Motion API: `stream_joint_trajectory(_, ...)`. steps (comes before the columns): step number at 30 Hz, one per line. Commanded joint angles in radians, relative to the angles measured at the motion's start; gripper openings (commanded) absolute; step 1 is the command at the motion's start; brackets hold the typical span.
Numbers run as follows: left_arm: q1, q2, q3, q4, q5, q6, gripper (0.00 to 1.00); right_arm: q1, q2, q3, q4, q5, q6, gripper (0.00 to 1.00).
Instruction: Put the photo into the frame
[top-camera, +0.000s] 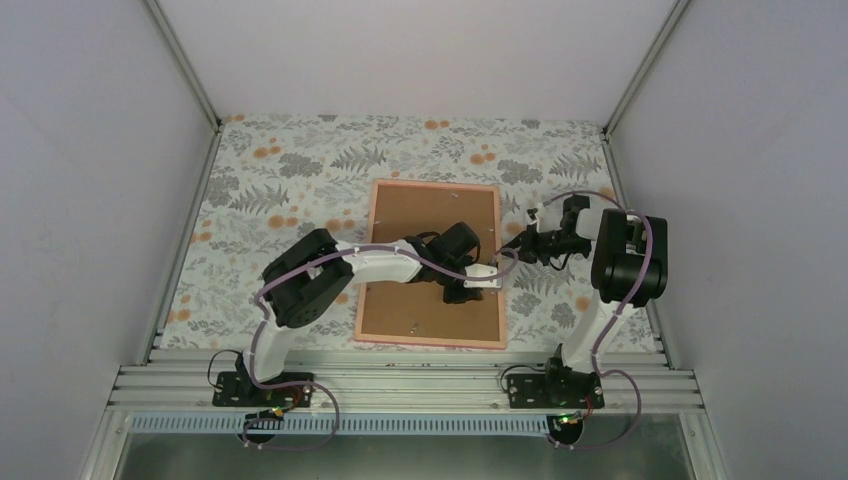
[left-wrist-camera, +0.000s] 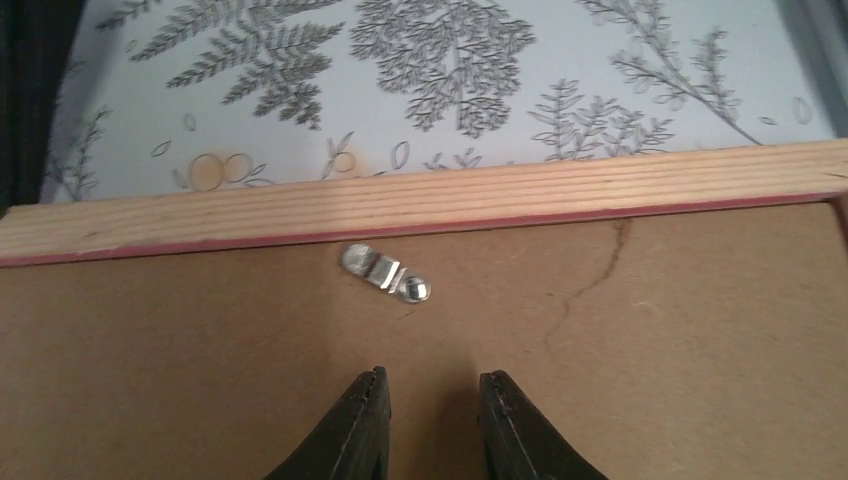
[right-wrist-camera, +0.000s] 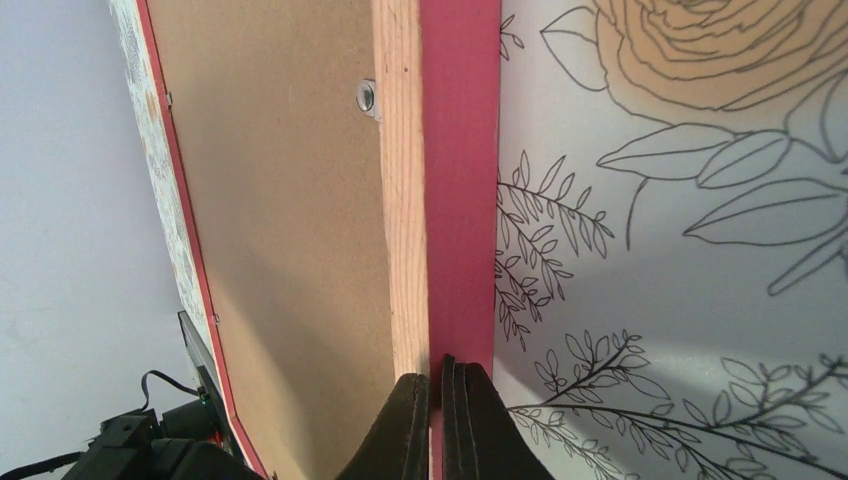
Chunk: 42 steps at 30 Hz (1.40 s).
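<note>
Floral tablecloth (top-camera: 300, 170): frame (top-camera: 430, 341) face-down, backing board (top-camera: 420, 215) inside; left jaws parted, empty; right jaws clenched at frame edge.

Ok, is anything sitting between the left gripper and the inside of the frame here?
Yes: the brown backing board fills the frame, which lies back-up, and covers its opening right under the left gripper. A small metal clip lies on the board near the frame's rail. The photo is not in view.

White-and-black jointed arms (top-camera: 385, 258) with loose lilac cables (top-camera: 258, 322), black base plates (top-camera: 232, 388), dark tapered claw fingers (left-wrist-camera: 352, 435).
</note>
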Motion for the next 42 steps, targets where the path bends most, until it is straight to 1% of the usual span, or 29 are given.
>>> stream_joint_trajectory(1, 0.0, 0.023, 0.025, 0.039, -0.065, -0.059, 0.25, -0.006, 0.039, -0.013, 0.026, 0.108, -0.013, 0.04)
stream_joint_trajectory(6, -0.013, 0.089, 0.077, 0.001, -0.003, -0.041, 0.26, -0.009, 0.037, -0.012, 0.024, 0.114, -0.013, 0.04)
stream_joint_trajectory(10, -0.015, 0.131, 0.108, -0.031, 0.044, -0.026, 0.24, -0.01, 0.04, -0.012, 0.023, 0.118, -0.013, 0.04)
stream_joint_trajectory(14, -0.029, 0.165, 0.121, -0.071, 0.04, 0.036, 0.18, -0.012, 0.044, -0.008, 0.024, 0.12, -0.013, 0.04)
stream_joint_trajectory(18, -0.033, 0.205, 0.143, -0.117, 0.024, 0.064, 0.15, -0.015, 0.046, -0.006, 0.025, 0.124, -0.013, 0.04)
stream_joint_trajectory(21, -0.035, 0.232, 0.162, -0.146, 0.021, 0.074, 0.15, -0.017, 0.046, -0.006, 0.024, 0.126, -0.013, 0.04)
stream_joint_trajectory(27, -0.035, 0.244, 0.184, -0.184, 0.035, 0.119, 0.13, -0.019, 0.044, -0.007, 0.025, 0.127, -0.015, 0.04)
stream_joint_trajectory(31, -0.019, 0.196, 0.186, -0.161, 0.058, 0.103, 0.14, -0.02, 0.047, -0.006, 0.026, 0.129, -0.016, 0.04)
stream_joint_trajectory(35, 0.01, 0.088, 0.188, -0.128, 0.047, 0.068, 0.2, -0.022, 0.039, 0.001, 0.02, 0.116, -0.023, 0.04)
stream_joint_trajectory(37, 0.028, 0.016, 0.157, -0.117, 0.046, 0.062, 0.26, -0.022, 0.023, 0.01, 0.016, 0.1, -0.036, 0.04)
stream_joint_trajectory(39, 0.043, -0.072, 0.087, -0.1, 0.037, 0.073, 0.36, -0.021, 0.005, 0.02, 0.014, 0.067, -0.044, 0.04)
stream_joint_trajectory(42, 0.058, -0.211, -0.06, -0.089, 0.015, 0.117, 0.46, -0.021, -0.033, 0.042, 0.002, 0.013, -0.069, 0.17)
